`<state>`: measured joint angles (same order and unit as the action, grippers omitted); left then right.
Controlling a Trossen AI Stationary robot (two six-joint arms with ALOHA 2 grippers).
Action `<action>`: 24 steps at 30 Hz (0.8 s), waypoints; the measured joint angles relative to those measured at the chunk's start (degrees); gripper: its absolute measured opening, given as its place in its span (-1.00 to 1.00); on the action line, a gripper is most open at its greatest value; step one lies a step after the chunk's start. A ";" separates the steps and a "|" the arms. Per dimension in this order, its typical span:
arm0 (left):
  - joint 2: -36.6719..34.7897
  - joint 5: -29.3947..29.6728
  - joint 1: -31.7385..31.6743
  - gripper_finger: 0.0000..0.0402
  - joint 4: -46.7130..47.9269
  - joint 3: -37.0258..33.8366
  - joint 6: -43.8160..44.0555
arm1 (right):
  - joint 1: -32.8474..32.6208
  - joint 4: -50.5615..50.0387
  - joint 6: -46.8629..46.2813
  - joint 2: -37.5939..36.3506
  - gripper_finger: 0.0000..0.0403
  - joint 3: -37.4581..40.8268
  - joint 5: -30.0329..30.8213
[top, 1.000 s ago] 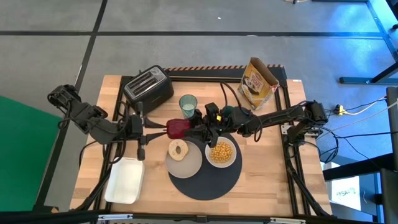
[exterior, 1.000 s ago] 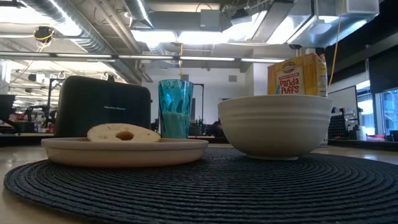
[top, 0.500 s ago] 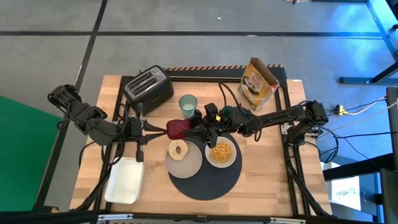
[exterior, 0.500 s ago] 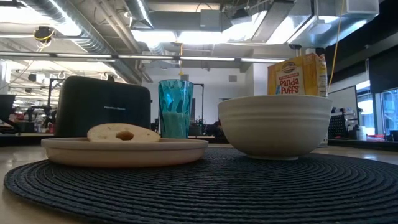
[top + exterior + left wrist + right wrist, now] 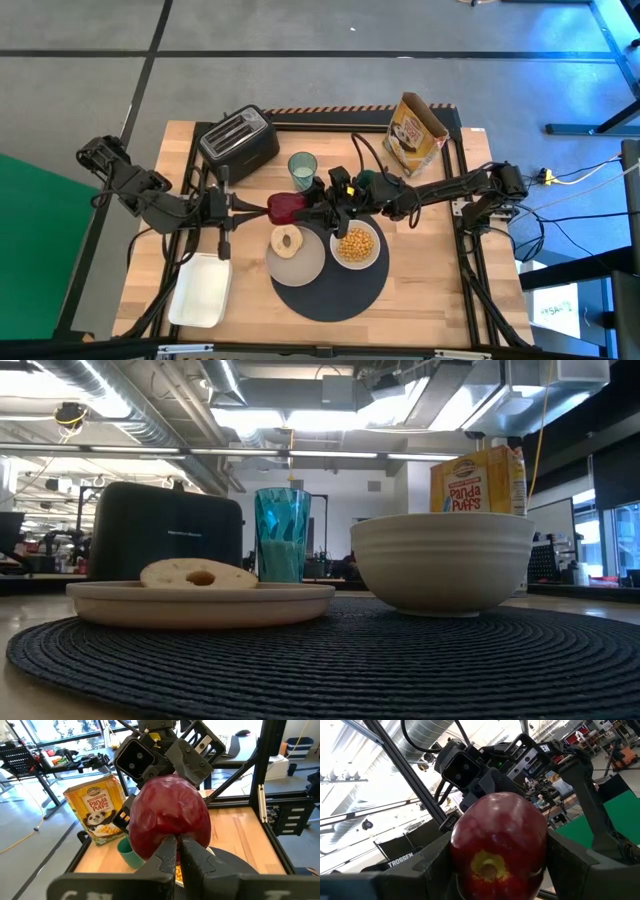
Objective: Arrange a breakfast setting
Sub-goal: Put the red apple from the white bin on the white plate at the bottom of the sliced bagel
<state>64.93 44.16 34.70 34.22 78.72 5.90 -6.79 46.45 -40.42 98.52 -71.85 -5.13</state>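
Nearest the low cam: round dark-grey woven mat (image 5: 320, 655) across the bottom of the frame. On it, left of centre, a pale beige plate (image 5: 200, 603) w/ a sliced bagel (image 5: 199, 574) lying flat; right of centre, a white ribbed bowl (image 5: 441, 562). From overhead the bowl holds yellow cereal puffs (image 5: 356, 245).

Behind the plate & bowl, mid-frame, a clear bluish-teal glass (image 5: 282, 534) stands upright, off the mat. Dark toaster (image 5: 164, 531) sits behind at left; yellow Panda Puffs cereal box (image 5: 478, 481) at upper right.

Overhead, centre of frame just above the plate: small red apple (image 5: 286, 206) held in the air btwn both grippers. Left gripper (image 5: 262, 207) comes in from the left, its fingers (image 5: 167, 854) nearly together and touching the fruit's near side. Right gripper (image 5: 312, 210) comes from the right, fingers either side of the apple, clenched on it. In the right wrist view the apple fills the middle.

White rectangular tray (image 5: 201, 290) lies lower left on the wooden table (image 5: 440, 280), apart from the mat.
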 joint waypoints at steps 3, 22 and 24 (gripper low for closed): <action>0.00 0.05 0.00 -0.99 -0.06 0.00 0.91 | 0.00 0.99 0.02 0.10 0.23 0.06 0.07; 4.79 -15.64 -8.29 -1.00 11.46 -8.19 17.02 | 1.21 -20.40 -9.63 -6.03 0.92 0.07 3.54; 7.67 -19.11 -9.85 -1.00 8.97 -11.19 17.55 | 0.96 -25.50 -8.97 -7.96 0.87 0.00 5.92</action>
<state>72.59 25.06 24.85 43.19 67.53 23.44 -5.83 20.96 -49.39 90.56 -71.85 0.79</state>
